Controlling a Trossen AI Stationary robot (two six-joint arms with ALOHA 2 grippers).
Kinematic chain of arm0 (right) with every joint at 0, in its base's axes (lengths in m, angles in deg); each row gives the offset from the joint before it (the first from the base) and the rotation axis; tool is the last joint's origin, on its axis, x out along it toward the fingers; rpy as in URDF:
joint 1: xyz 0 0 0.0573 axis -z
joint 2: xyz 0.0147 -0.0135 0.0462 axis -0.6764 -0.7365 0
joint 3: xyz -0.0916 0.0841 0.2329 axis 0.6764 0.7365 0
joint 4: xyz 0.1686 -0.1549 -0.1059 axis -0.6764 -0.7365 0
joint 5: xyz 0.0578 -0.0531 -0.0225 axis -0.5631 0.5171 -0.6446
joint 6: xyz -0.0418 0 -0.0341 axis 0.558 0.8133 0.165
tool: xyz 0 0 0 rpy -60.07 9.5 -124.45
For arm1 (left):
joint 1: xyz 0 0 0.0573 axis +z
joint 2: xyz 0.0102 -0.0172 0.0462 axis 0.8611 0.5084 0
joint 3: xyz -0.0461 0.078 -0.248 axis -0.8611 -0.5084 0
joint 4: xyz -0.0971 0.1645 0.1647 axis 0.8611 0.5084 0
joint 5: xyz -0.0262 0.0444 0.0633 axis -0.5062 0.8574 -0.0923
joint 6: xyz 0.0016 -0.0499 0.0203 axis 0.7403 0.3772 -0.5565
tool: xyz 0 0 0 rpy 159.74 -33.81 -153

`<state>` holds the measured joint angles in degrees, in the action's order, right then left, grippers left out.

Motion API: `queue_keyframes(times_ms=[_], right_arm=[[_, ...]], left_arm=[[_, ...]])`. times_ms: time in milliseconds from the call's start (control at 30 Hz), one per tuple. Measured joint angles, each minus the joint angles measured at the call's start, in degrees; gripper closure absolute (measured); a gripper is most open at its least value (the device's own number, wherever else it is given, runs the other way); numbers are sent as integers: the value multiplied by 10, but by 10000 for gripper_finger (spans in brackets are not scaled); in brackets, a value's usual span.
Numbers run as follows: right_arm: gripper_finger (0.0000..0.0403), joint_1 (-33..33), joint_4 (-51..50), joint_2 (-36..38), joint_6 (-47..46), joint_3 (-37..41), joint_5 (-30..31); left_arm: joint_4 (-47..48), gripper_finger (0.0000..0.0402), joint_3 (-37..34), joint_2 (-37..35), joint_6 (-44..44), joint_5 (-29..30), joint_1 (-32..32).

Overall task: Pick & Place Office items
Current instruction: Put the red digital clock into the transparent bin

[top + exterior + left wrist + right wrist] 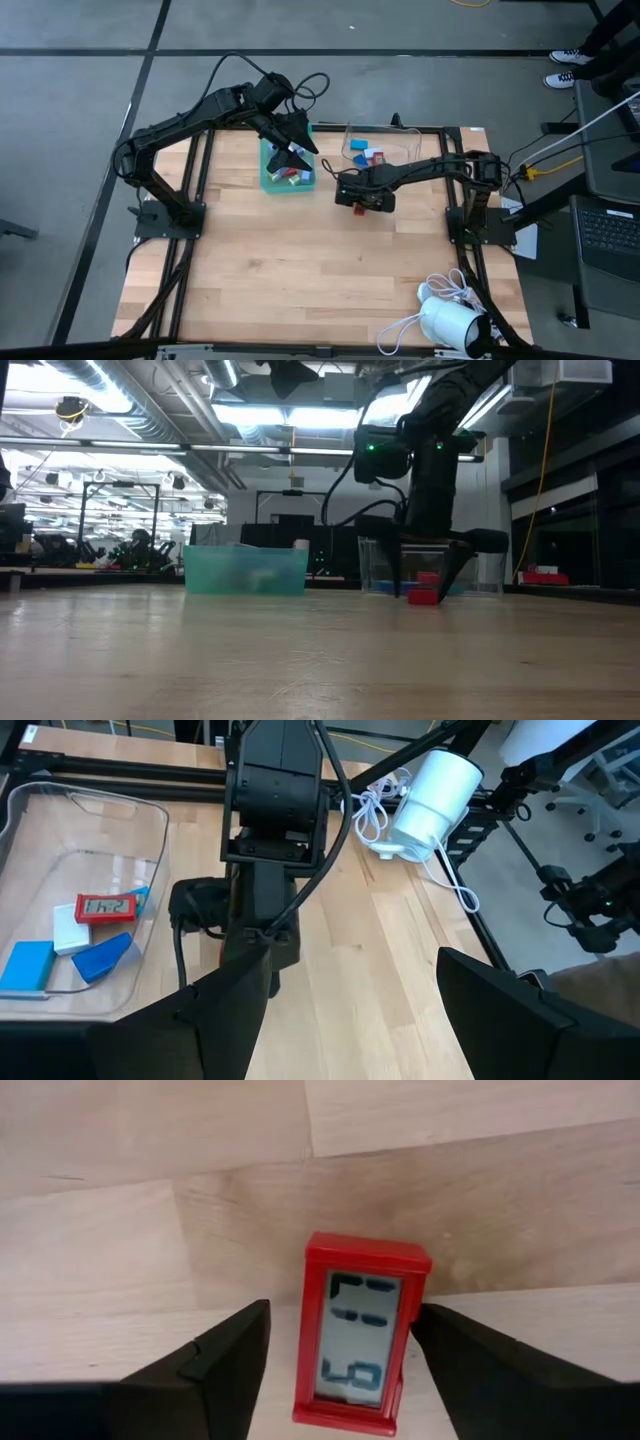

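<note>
Setting was a robotics lab: wooden table [300, 260] on black frame, exposed ceiling ducts [150, 405], further workbenches [90, 565] behind.

Even overhead light on the table [300, 260] in the high view, soft short shadows under both arms, low view dim and backlit by bright ceiling strips, near tabletop blurred, right wrist view sharp, mild glare on the red piece [360, 1335].

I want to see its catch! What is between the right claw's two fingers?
A red office item with a grey screen, on the table, seen in the right wrist view.
</note>
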<state>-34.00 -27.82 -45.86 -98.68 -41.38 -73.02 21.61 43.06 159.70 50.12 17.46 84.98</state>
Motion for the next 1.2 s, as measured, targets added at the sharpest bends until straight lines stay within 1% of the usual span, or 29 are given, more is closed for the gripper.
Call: queue_keyframes(times_ms=[233, 333, 600, 767, 867, 967, 1100, 1200], right_arm=[[191, 0, -9, 0, 5, 0, -4], [209, 0, -11, 0, 13, 1, -16], [237, -1, -13, 0, 29, 0, -21], [267, -1, -12, 0, 36, 0, -29], [269, -5, -4, 3, 46, -4, -41], [269, -15, 10, 8, 55, -20, -39], [269, -17, 10, 45, 67, -41, -17], [269, -15, 3, 87, 73, -44, 19]], left_arm=[[0, 124, 0, 0, -5, 0, 0], [0, 124, 0, 0, -5, 0, 0], [0, 124, 0, 0, -6, 0, 0], [0, 124, 0, 0, -6, 1, 0], [-1, 124, 0, 0, -6, 1, 0], [-1, 124, 0, 0, -6, 1, 1], [-2, 124, 0, 0, -9, 2, 1], [-9, 124, 0, 0, -9, 2, 1]])
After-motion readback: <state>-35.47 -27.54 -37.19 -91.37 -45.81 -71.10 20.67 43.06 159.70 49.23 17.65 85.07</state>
